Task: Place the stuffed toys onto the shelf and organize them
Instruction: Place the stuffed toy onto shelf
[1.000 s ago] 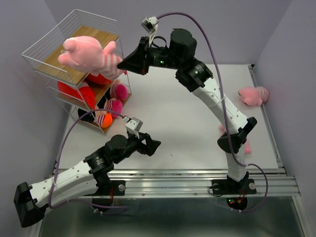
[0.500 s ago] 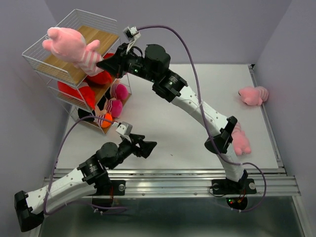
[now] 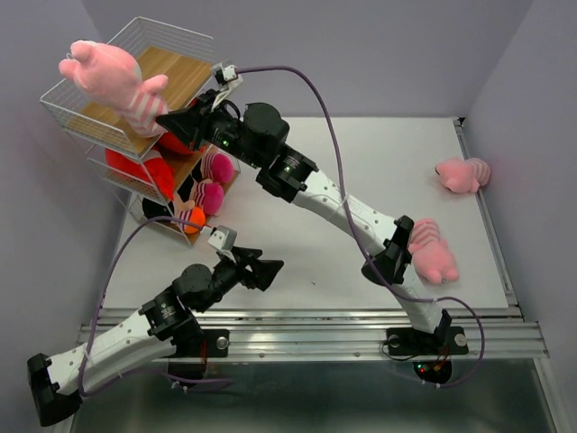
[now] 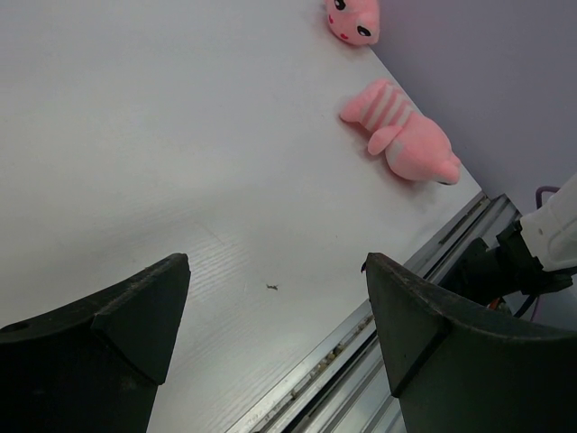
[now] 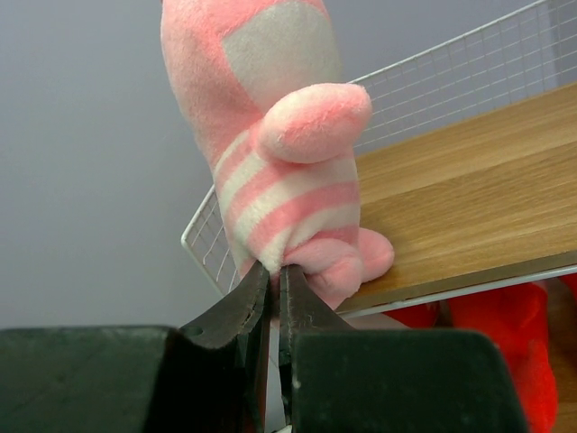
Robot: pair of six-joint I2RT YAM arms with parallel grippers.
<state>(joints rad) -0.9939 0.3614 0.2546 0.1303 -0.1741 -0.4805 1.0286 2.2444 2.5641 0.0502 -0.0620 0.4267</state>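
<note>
Room: plain lilac-grey walls (image 3: 379, 45) close in the back and both sides of the frame.
Table: a white flat tabletop (image 3: 306, 198) fills the middle, with a metal rail (image 3: 315, 323) along its lower edge.
Shelf: the three-tier rack of white wire mesh and light wooden boards (image 3: 180, 70) stands in the upper left. Its top board shows bare wood.
Stored: red plush shapes (image 3: 135, 167) and small pink-striped plush toys (image 3: 215, 167) already lie on the two lower tiers.
In hand: a large pink plush animal with a white-striped body (image 3: 104, 77) is over the left edge of the top tier. I cannot tell if it touches the board.
Left to do: two pink plush toys lie on the table, one at the right edge (image 3: 462, 173), one lower (image 3: 433, 254) beside the right arm. The task seems well past the half.
Right gripper (image 5: 273, 281): its fingers are clamped on the bottom of the striped animal.
Left gripper (image 4: 275, 263): its fingers are wide apart and hold nothing, low in the frame above the table.
</note>
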